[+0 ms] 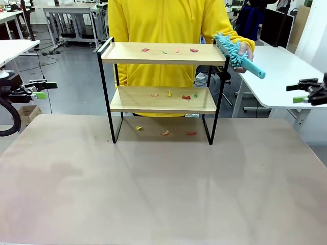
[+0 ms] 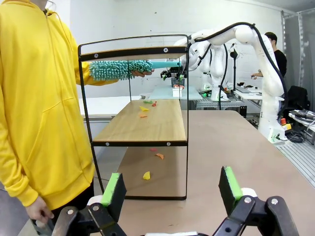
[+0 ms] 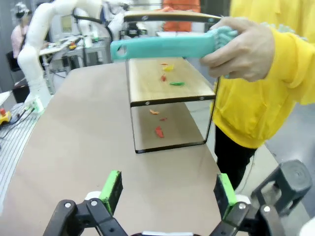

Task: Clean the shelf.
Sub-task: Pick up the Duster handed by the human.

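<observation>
Shelf (image 1: pixel 127 53) waiting at the far edge, duster out!
It stands midway along the worktop's (image 1: pixel 163 189) far edge, coloured scraps (image 1: pixel 186 97) littering both boards and the worktop beneath. The person's hand (image 1: pixel 247 51) holds a teal duster (image 1: pixel 230 48) at its top right end. Left jaws and right jaws hang spread wide, empty, out by the far corners.
</observation>
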